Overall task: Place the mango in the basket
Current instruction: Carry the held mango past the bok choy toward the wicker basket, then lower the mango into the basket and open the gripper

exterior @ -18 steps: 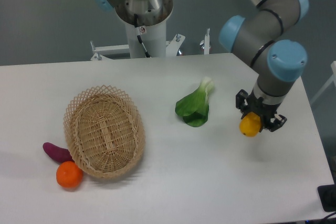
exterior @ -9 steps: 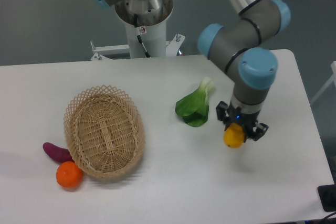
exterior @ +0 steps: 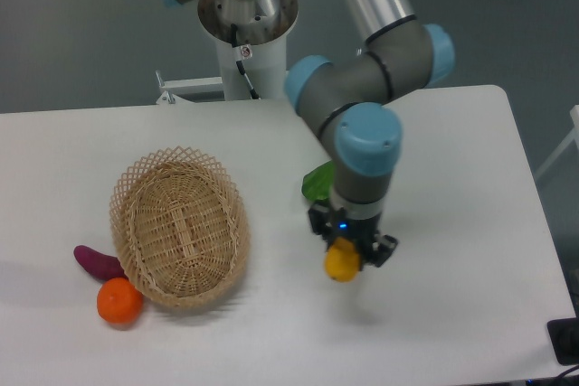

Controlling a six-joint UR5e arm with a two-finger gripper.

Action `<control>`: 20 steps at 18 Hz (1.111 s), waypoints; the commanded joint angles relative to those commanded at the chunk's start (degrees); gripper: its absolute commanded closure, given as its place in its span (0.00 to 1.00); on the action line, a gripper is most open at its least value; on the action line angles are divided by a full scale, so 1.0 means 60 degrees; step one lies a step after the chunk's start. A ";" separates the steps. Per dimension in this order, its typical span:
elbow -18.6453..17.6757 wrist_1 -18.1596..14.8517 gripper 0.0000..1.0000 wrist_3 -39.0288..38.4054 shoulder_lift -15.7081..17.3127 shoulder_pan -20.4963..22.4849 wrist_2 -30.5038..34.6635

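Note:
My gripper (exterior: pixel 346 251) is shut on the mango (exterior: pixel 340 262), a yellow-orange fruit held above the white table right of centre. Its lower end sticks out below the black fingers. The basket (exterior: pixel 179 225), an oval tan wicker one with a lattice rim, lies to the left, with nothing inside it. A stretch of bare table separates the gripper from the basket's right rim.
A green leafy vegetable (exterior: pixel 316 184) lies just behind the arm, mostly hidden by it. A purple sweet potato (exterior: pixel 98 262) and a round orange fruit (exterior: pixel 119 301) sit against the basket's lower left side. The robot base (exterior: pixel 246 38) stands at the back.
The arm has carried the mango leftward and slightly nearer the front edge, from the right side of the table to just in front of the leafy vegetable. The gripper stays shut on the fruit.

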 joint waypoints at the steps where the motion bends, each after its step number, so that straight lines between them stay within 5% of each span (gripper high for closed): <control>1: -0.0116 0.0015 0.60 -0.0117 0.0000 -0.0161 0.0000; 11: -0.1288 0.0044 0.59 -0.0236 0.0601 -0.1509 0.0029; 20: -0.1670 0.0088 0.58 -0.0236 0.0528 -0.2345 0.0088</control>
